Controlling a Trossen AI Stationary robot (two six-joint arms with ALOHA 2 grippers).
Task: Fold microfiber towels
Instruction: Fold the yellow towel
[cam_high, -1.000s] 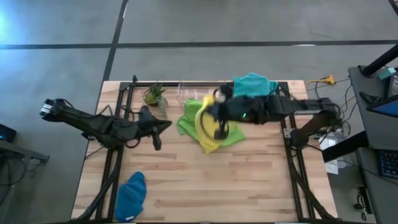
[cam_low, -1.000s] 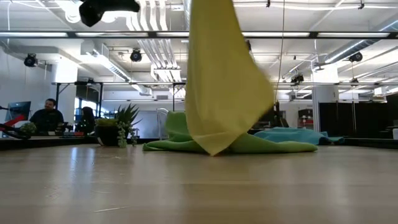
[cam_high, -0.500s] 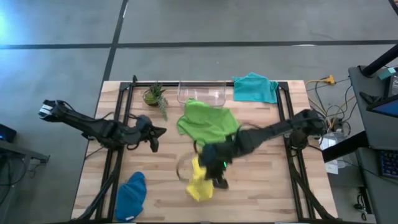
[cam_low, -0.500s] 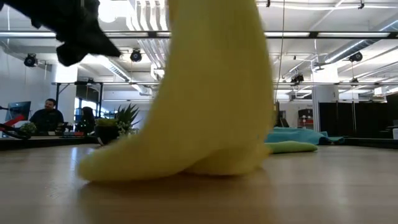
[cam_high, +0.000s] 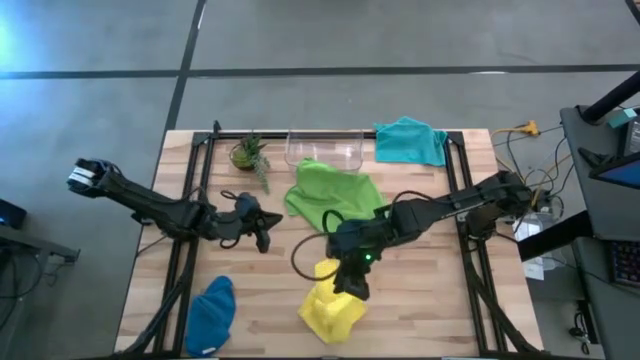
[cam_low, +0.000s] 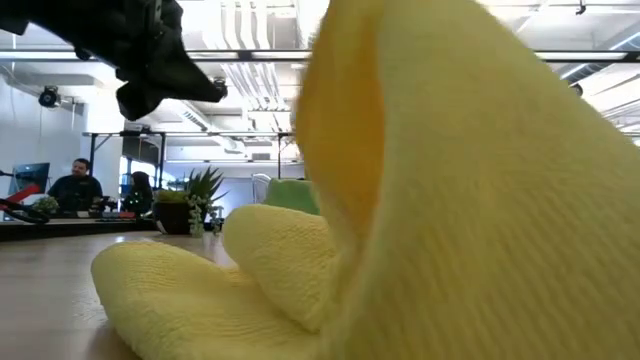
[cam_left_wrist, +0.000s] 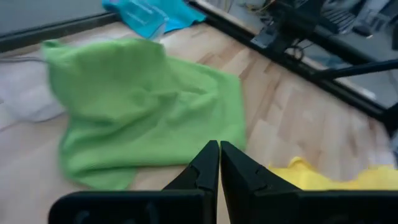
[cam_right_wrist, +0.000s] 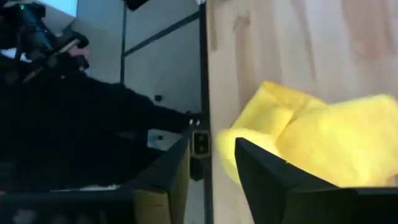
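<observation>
The yellow towel (cam_high: 333, 310) lies crumpled on the table near the front edge, and one part stands up high in the low view (cam_low: 480, 180). My right gripper (cam_high: 350, 282) is over the towel's far side, with its fingers apart in the right wrist view (cam_right_wrist: 212, 177). The lime green towel (cam_high: 335, 195) lies spread at the table's middle. The teal towel (cam_high: 410, 140) is at the far right. The dark blue towel (cam_high: 210, 315) is at the near left corner. My left gripper (cam_high: 264, 232) is shut and empty, left of the green towel (cam_left_wrist: 143, 106). My right gripper has its fingers apart just above the yellow towel's raised fold (cam_right_wrist: 227, 158), which runs close along the inner side of one finger (cam_right_wrist: 267, 180). I cannot tell whether the finger still touches the cloth. The rest of the towel lies heaped on the table.
A small potted plant (cam_high: 247, 152) and a clear plastic bin (cam_high: 325, 148) stand at the far edge. Bare wood lies between the blue and yellow towels and at the near right. A person (cam_low: 75, 185) sits in the room behind the table.
My right gripper has carried the yellow towel off the green towel, toward the table's near edge and down. The towel hung free a second ago. Its lower end then dragged on the wood, and now it lies heaped near the front edge. My left gripper has shifted slightly toward the right.
</observation>
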